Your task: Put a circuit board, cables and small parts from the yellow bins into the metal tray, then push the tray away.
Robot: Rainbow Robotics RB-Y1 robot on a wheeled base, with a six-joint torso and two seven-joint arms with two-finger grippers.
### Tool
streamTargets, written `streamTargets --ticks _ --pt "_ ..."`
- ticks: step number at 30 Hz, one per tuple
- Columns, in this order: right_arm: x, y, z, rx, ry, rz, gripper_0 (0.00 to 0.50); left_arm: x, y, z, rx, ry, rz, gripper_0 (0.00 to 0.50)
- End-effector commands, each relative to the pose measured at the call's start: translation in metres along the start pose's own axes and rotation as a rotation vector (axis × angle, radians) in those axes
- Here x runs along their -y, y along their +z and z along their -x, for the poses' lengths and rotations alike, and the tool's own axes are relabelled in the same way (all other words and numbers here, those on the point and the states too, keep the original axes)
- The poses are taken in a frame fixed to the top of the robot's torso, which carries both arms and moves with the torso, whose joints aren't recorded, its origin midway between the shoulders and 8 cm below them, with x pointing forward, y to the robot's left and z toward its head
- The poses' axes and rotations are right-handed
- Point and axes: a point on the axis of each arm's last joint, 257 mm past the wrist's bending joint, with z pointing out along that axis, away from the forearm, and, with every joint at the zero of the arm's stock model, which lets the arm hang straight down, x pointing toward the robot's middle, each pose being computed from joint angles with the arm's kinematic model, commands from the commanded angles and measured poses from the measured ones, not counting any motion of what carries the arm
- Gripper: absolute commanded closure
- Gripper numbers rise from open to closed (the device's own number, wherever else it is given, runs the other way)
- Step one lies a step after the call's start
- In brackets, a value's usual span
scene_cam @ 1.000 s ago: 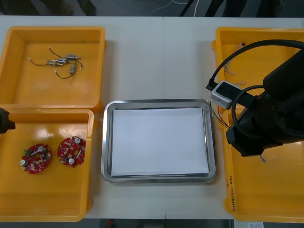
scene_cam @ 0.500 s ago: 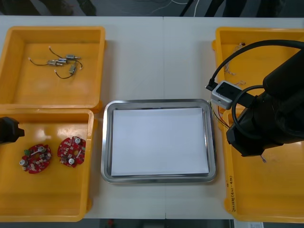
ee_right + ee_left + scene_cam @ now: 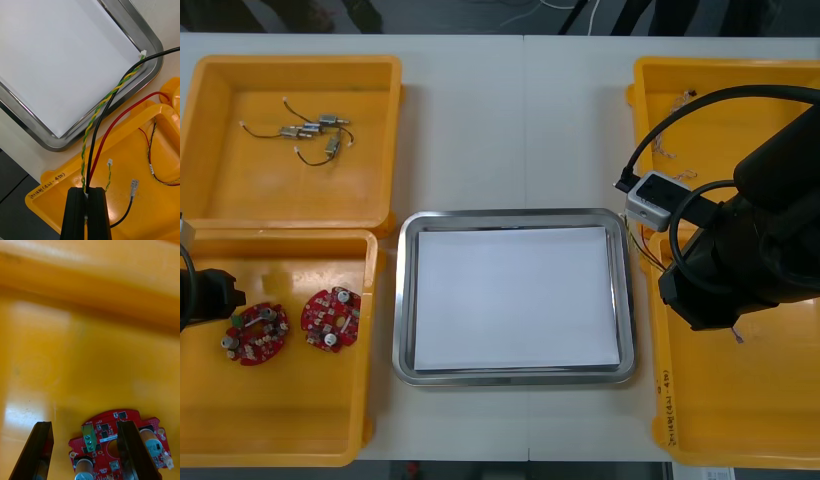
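The metal tray [image 3: 406, 300] is white inside, and the white connector [image 3: 143, 53] of one cable rests at its rim. The far left bin [image 3: 210, 130] holds several small metal parts [image 3: 310, 132] with thin wires. The near left bin [image 3: 300, 420] holds two round red circuit boards: the first board [image 3: 255, 332] is just beside the left gripper [image 3: 215, 292], and the second board [image 3: 331, 319] is beyond it, on the tray's side.

The left gripper [image 3: 84, 423] hangs low inside this bin with its fingers wide apart, and it holds nothing. The first board [image 3: 108, 438] lies between the fingers, and one finger covers part of it. Maybe that finger touches the board, but I cannot tell this.

The right gripper [image 3: 87, 191] is over the near right bin [image 3: 150, 217], close to the bin's corner beside the tray. Its fingers are almost together and clamp a bundle of cables: a twisted green and yellow cable [image 3: 108, 99], a black cable [image 3: 98, 127] and, it seems, a red cable [image 3: 123, 114]. From the fingers the cables run out over the bin's edge toward the tray. More loose cables [image 3: 152, 165] lie in the bin, just past the fingers.
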Motion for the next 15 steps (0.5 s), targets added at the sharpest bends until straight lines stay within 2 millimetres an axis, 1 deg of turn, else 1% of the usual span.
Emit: streamTargets --ticks 1,10,15 --pt "0.008 -0.008 0.002 0.005 -0.071 -0.044 0.500 -0.001 0.014 -0.021 -0.024 -0.006 0.005 0.000" --pt "0.009 -0.008 0.002 0.005 -0.070 -0.045 0.500 -0.003 0.022 -0.035 -0.028 0.002 0.005 0.000" --pt "0.009 -0.008 0.002 0.004 -0.070 -0.046 0.500 -0.005 0.022 -0.037 -0.031 0.006 0.008 0.000"
